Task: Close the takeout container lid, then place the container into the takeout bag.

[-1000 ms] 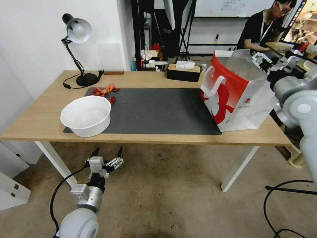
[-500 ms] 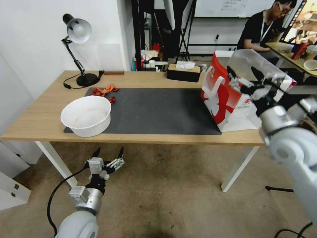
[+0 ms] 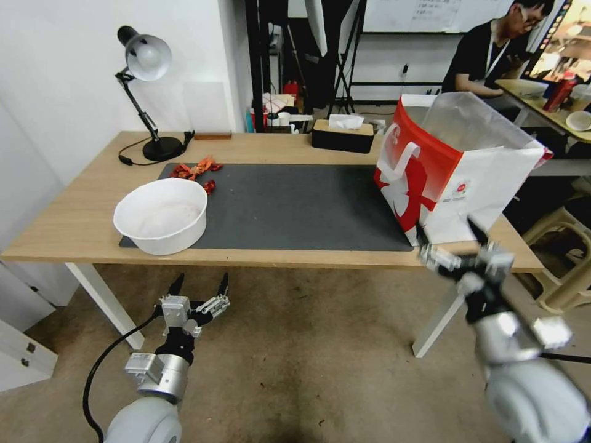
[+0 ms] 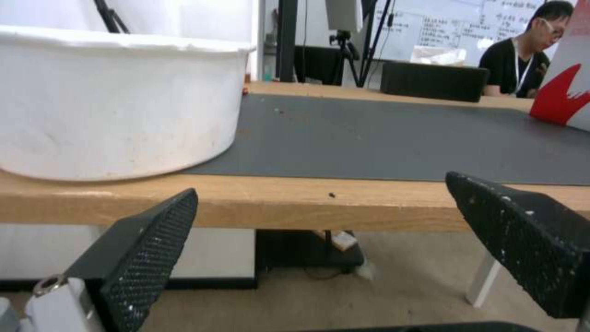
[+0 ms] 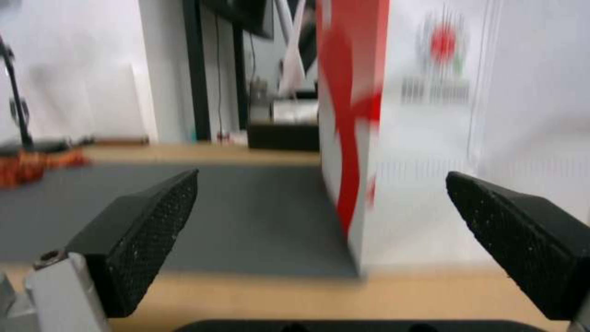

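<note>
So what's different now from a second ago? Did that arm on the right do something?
Yes. The right tool has dropped from up beside the takeout bag's mouth to the table's front edge just before the bag, open and empty. Nothing was gripped or released. The left tool stayed open below the table edge; the bag, the white bowl and the lamp have not moved.

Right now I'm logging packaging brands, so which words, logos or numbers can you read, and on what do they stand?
None can be quoted.
Takeout bag: a small red round logo with lines of print beneath it, too small in the head view and blurred in the right wrist view.
Whiteboard in the room behind: handwriting, too small to read.
</note>
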Robot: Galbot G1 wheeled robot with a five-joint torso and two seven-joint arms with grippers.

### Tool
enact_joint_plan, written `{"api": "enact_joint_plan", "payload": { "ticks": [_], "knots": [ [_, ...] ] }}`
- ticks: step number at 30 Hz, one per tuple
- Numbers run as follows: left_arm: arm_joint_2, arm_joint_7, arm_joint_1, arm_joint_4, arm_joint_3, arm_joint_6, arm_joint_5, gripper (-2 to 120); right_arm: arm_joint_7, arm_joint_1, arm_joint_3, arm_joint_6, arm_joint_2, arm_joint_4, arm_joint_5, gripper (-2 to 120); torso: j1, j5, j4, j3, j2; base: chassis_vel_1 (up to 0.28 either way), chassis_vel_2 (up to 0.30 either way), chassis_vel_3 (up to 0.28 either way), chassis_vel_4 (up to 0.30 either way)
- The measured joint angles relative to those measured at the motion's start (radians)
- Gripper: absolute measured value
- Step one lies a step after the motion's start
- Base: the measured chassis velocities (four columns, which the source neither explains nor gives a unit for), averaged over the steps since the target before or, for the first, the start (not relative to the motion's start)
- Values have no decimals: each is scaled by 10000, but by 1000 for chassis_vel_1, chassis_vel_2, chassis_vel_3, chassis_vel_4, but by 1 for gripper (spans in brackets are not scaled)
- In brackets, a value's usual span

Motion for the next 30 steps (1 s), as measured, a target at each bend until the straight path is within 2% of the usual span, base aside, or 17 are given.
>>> {"api": "enact_joint_plan", "payload": {
  "ticks": [2, 8, 19, 30],
  "knots": [
    [-48, 8, -1, 87, 70, -113, 129, 100, -20, -301, -266, 315, 381, -326, -381, 100, 0, 0, 1, 0, 0, 0, 0, 0, 0],
    [-102, -5, 49, 155, 167, -260, 248, 100, 52, -418, -649, 670, 853, -780, -834, 100, 0, 2, 3, 0, 0, 0, 0, 0, 0],
    [-155, 140, 122, 524, 159, -622, 513, 100, 155, -165, -897, 598, 834, -1028, -924, 100, 2, 1, 3, 1, -1, 0, 0, 0, 0],
    [-174, 139, 124, 581, 161, -678, 569, 100, 155, -89, -931, 553, 817, -1070, -917, 100, 2, 2, 2, 1, -1, 0, 0, 0, 0]
  ]
}}
